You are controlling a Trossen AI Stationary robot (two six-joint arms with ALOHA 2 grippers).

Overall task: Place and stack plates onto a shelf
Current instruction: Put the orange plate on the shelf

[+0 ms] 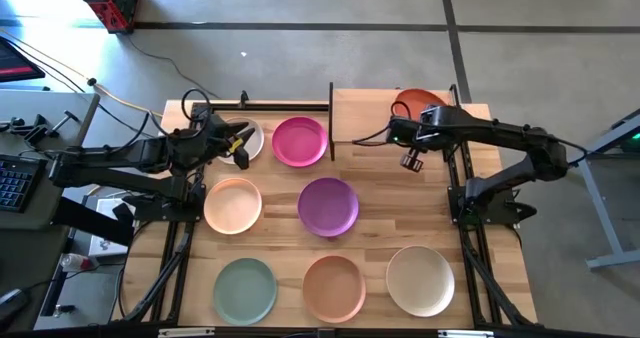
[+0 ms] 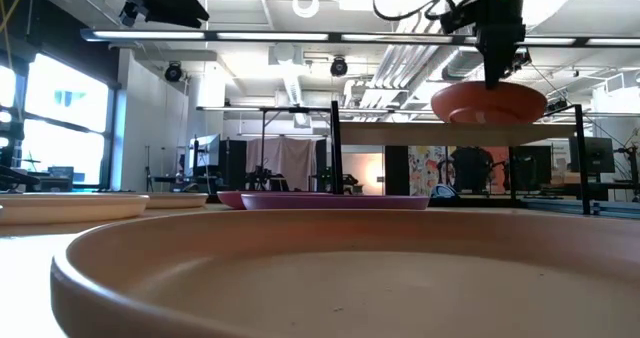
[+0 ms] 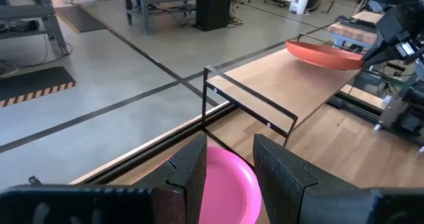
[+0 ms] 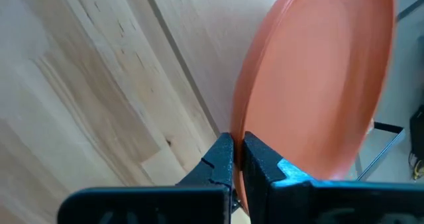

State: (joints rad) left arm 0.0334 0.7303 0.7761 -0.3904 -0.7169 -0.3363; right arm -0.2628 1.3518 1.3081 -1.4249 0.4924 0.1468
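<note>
The right gripper's (image 4: 237,159) fingers are pinched tight on the rim of the orange-red plate (image 4: 318,78) — in the low view that plate (image 2: 489,103) hangs just above the shelf (image 2: 440,134), not yet resting on it. The step in hand looks like the first placement: the plate is over the shelf, just right of its middle, and the next move calls for a short, level descent before the fingers let go, so the plate does not tip off its rim.

Going outward from the table's near edge, the sage green (image 1: 244,289), salmon (image 1: 334,287) and off-white (image 1: 420,280) plates lie in a row, then the peach (image 1: 233,204) and purple (image 1: 328,206) ones, then the magenta plate (image 1: 299,141) beside the cream plate (image 1: 251,138) — all still on the tabletop.

The left gripper (image 3: 228,174) waits with its fingers parted and empty above the cream plate.
</note>
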